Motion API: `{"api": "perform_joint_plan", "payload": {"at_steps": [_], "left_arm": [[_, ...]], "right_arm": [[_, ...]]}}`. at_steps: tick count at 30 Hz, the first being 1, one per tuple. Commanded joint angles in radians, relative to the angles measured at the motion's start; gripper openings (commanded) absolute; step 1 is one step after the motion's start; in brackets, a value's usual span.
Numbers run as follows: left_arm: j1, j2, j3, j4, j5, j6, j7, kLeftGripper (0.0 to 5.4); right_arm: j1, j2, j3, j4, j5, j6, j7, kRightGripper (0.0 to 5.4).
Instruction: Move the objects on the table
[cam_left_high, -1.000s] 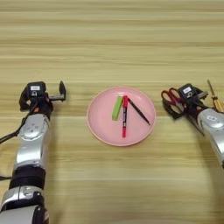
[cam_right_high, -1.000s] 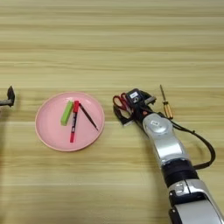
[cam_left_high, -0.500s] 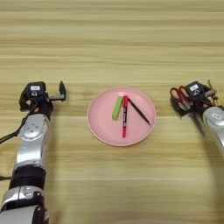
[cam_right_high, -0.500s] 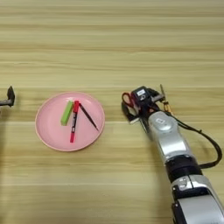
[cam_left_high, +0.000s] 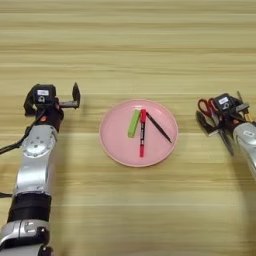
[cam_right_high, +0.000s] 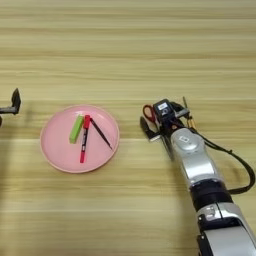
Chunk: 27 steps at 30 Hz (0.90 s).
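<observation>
Three small items lie inside the round pink plate (cam_left_high: 138, 131) near the middle of the table (cam_left_high: 125, 45): a short green bar (cam_left_high: 133, 123) on the left, a red marker pen (cam_left_high: 142, 132) just beside it running near to far, and a thin dark stick (cam_left_high: 159, 127) slanting off to the right, its far end close to the marker's tip. To the right of the plate and well apart from it, the right gripper (cam_right_high: 165, 120) sits low over the red-handled scissors (cam_right_high: 150, 114), whose red loops show on the far left side of the black fingers while a dark blade reaches toward the near side; the fingers are open over the scissors, not closed on them. Just right of that gripper a small orange-handled screwdriver (cam_right_high: 188, 116) lies with its thin shaft pointing far. The right eye view shows the whole right forearm and its cable, which the left eye view cuts off at the edge. The left gripper (cam_left_high: 67, 99) is seen whole only in the left eye view, in motion to the left of the plate with its fingers spread and nothing between them; the right eye view catches just one fingertip at the edge.
</observation>
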Motion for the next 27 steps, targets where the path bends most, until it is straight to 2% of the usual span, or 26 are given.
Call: {"api": "perform_joint_plan", "payload": {"at_steps": [1, 5, 7, 13, 15, 27], "left_arm": [[0.050, 0.008, -0.051, -0.167, 0.006, 0.093, -0.036, 5.40], [0.077, 0.008, -0.082, -0.248, -0.010, 0.175, -0.071, 5.40], [0.088, 0.020, -0.109, -0.258, 0.001, 0.198, -0.100, 5.40], [0.093, 0.027, -0.139, -0.215, 0.000, 0.227, -0.152, 5.40], [0.102, 0.038, -0.174, -0.213, 0.015, 0.246, -0.180, 5.40], [0.135, 0.046, -0.230, -0.282, 0.010, 0.318, -0.238, 5.40]], "right_arm": [[0.010, 0.010, 0.002, -0.010, -0.001, 0.026, 0.004, 5.36], [0.010, 0.017, 0.003, -0.014, -0.003, 0.031, 0.000, 5.36], [0.009, 0.020, 0.004, -0.015, -0.004, 0.033, -0.003, 5.36], [0.009, 0.028, 0.006, -0.023, -0.007, 0.043, -0.007, 5.36], [0.009, 0.029, 0.005, -0.022, -0.007, 0.045, -0.008, 5.36], [0.008, 0.034, 0.004, -0.020, -0.009, 0.044, -0.011, 5.36]]}}
